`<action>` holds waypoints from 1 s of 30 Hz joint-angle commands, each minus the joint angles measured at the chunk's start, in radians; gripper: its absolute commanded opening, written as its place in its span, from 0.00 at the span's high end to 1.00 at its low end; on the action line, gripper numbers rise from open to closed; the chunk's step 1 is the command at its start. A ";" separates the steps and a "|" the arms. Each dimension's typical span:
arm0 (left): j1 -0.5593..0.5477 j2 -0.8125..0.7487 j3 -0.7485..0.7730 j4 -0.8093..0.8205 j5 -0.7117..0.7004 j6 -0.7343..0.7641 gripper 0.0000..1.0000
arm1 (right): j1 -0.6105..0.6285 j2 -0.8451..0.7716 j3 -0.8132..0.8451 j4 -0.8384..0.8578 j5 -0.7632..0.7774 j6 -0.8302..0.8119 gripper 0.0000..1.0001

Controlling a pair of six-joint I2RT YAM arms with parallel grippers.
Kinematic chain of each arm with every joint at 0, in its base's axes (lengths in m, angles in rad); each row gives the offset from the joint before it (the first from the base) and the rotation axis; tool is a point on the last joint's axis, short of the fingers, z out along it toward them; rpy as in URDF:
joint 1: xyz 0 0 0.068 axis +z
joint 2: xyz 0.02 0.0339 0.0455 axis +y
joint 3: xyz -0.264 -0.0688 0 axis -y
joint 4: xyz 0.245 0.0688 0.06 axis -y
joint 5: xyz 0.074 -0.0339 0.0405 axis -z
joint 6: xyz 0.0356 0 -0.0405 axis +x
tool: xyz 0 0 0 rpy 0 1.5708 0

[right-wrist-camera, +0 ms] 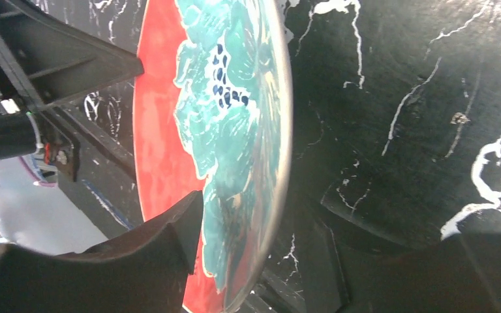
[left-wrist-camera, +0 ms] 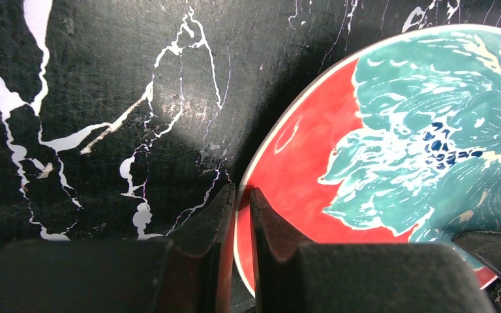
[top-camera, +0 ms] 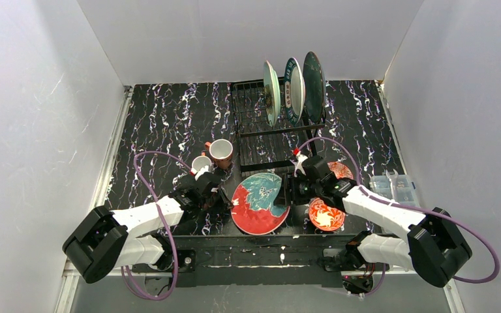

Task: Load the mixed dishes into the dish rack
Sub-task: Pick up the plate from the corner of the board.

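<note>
On the desk [top-camera: 163,124], the dish rack [top-camera: 261,150] is holding three plates [top-camera: 293,81] upright in its far slots. The red plate [top-camera: 259,203] is waiting near the front, between the arms. The left gripper [top-camera: 225,199] is pinching its left rim, apparently tipping it up so the right gripper [top-camera: 291,190], jaws apart, can straddle the opposite rim. Two mugs [top-camera: 220,152] are standing beside the rack.
</note>
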 commanded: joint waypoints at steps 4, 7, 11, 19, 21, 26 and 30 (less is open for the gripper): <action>0.001 0.084 -0.085 -0.195 -0.050 0.051 1.00 | -0.005 0.003 -0.037 0.166 -0.078 0.089 0.45; 0.001 0.081 -0.088 -0.190 -0.048 0.051 1.00 | -0.005 0.005 -0.051 0.217 -0.086 0.115 0.52; 0.001 0.085 -0.089 -0.186 -0.045 0.052 1.00 | -0.004 0.007 -0.064 0.253 -0.092 0.143 0.63; 0.002 0.089 -0.090 -0.178 -0.038 0.056 1.00 | -0.005 0.028 -0.068 0.279 -0.108 0.168 0.99; 0.001 0.089 -0.090 -0.176 -0.037 0.056 1.00 | -0.005 0.022 -0.067 0.280 -0.106 0.171 0.99; 0.002 0.088 -0.088 -0.172 -0.031 0.063 1.00 | -0.005 -0.009 -0.056 0.269 -0.091 0.176 0.99; 0.002 0.072 -0.078 -0.185 -0.031 0.071 0.89 | -0.005 -0.035 -0.038 0.239 -0.074 0.173 0.99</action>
